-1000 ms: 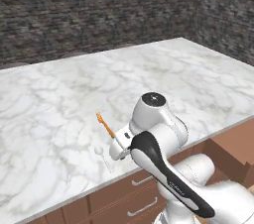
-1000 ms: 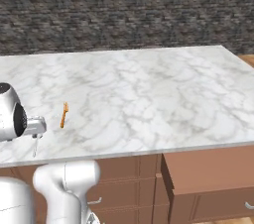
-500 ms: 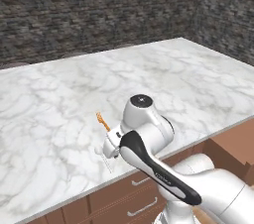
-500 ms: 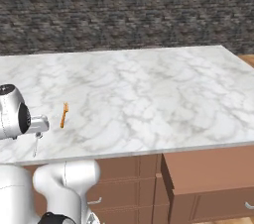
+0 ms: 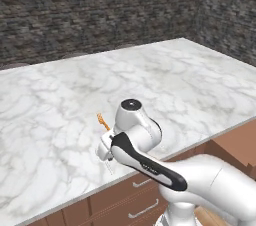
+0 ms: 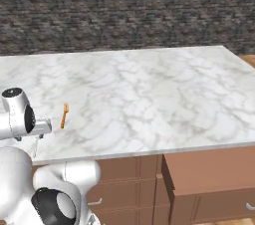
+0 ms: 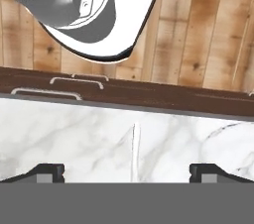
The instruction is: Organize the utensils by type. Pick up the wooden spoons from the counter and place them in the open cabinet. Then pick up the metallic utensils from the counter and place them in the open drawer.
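Hand view: claw spread wide above pale spoon near counter edge.

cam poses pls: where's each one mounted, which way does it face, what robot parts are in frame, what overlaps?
Left base view: behind-left of the arm, looks forward and down at the counter; arm rises lower right.
Right base view: behind-right, same counter; arm lower left, open drawer at right.
Hand view: on the hand, looks down over the counter's front edge; open tool, pale spoon between its tips.
Shared: both base views show the orange-brown fork.
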Controlling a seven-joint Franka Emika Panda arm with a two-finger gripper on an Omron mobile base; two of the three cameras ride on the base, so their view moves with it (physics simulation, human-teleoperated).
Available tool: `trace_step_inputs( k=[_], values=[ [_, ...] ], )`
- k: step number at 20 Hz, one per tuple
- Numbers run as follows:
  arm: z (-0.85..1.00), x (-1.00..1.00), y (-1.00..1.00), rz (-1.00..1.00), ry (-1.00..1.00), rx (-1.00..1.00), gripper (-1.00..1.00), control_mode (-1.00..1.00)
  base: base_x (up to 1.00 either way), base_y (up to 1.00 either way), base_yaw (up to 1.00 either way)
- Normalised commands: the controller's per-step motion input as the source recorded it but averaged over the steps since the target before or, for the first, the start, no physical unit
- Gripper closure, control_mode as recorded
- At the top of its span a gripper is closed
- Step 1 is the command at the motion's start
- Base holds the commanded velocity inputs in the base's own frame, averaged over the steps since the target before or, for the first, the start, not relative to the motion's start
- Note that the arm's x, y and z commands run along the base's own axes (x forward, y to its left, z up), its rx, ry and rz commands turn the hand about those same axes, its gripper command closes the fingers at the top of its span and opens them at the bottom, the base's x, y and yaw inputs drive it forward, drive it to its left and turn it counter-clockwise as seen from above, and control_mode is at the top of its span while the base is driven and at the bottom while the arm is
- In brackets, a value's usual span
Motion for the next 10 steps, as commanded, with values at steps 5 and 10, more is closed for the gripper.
trace_step_inputs(
  k=[5,10],
  values=[
    [-0.29,0.30,0.20,0.00,0.05,-0.02,-1.00,-1.00,0.00,0.00,0.00],
    [-0.33,0.28,0.17,0.00,0.02,-0.04,-1.00,-1.00,0.00,0.00,0.00]
  ],
)
